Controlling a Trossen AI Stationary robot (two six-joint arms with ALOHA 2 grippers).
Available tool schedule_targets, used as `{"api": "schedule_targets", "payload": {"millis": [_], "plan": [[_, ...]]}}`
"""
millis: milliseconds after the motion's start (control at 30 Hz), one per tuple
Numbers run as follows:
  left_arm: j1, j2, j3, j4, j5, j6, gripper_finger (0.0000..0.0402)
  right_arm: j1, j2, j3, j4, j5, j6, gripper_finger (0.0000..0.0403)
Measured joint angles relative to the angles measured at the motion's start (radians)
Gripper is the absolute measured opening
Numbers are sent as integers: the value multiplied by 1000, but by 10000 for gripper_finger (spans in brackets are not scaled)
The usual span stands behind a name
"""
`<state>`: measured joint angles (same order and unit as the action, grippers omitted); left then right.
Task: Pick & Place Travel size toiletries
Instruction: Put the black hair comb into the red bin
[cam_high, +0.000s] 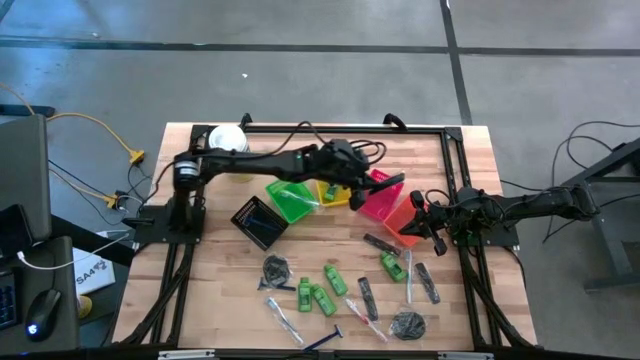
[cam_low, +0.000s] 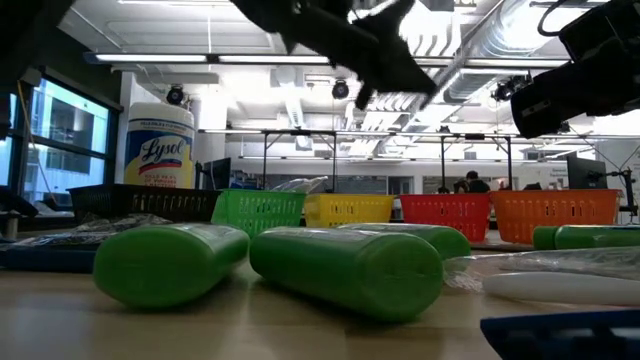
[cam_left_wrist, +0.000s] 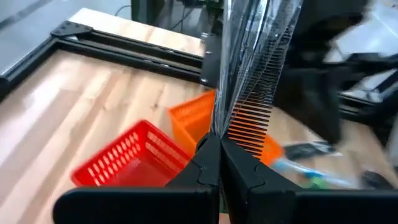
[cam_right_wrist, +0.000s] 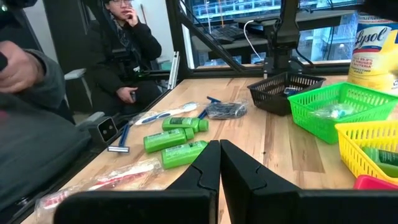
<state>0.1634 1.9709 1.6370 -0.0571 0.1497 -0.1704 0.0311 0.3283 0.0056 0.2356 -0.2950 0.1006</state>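
Left gripper (cam_left_wrist: 219, 142): your left arm reaches across the upper middle of the high view, jaws clenched on a black comb in a clear wrapper (cam_left_wrist: 254, 81), which stands upright from the fingertips.
Why held so: pinched by its lower end, the comb hangs clear above the red basket (cam_left_wrist: 134, 158) and the orange basket (cam_left_wrist: 198, 119), which looks like a carry toward a drop, though I cannot tell which basket you mean.
Right gripper (cam_right_wrist: 219, 163): your right arm waits at the centre right of the high view, jaws clenched on nothing, pointing across the bench (cam_right_wrist: 273, 140).
Toiletries still loose: green mini bottles (cam_high: 334, 279) sit in the lower middle of the high view, with dark coiled bundles (cam_high: 277, 268), more combs (cam_high: 427, 281), toothbrushes in clear wrappers (cam_high: 283, 318) and a blue-handled razor (cam_high: 322, 341) near them.
Baskets: a black basket (cam_high: 260, 221), green basket (cam_high: 291, 199) and yellow basket (cam_high: 331, 192) run in a row toward the red and orange ones, likely one per item type.
Writing: the white tub (cam_low: 159, 147) at the left of the low view reads "Lysol" on its yellow label; the smaller print is not legible.
Person: someone in dark clothes (cam_right_wrist: 127, 53) sits beyond the bench in the right wrist view's upper left.
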Motion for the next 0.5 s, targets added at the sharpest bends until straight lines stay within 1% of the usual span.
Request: {"api": "schedule_targets", "payload": {"millis": [200, 267, 500], "plan": [[26, 86, 33, -13, 33, -2, 0, 0, 0, 0, 0, -3, 0, 3], [27, 113, 44, 15, 35, -16, 0, 0, 0, 0, 0, -3, 0, 3], [27, 184, 101, 13, 35, -18, 0, 0, 0, 0, 6, -3, -17, 3]]}}
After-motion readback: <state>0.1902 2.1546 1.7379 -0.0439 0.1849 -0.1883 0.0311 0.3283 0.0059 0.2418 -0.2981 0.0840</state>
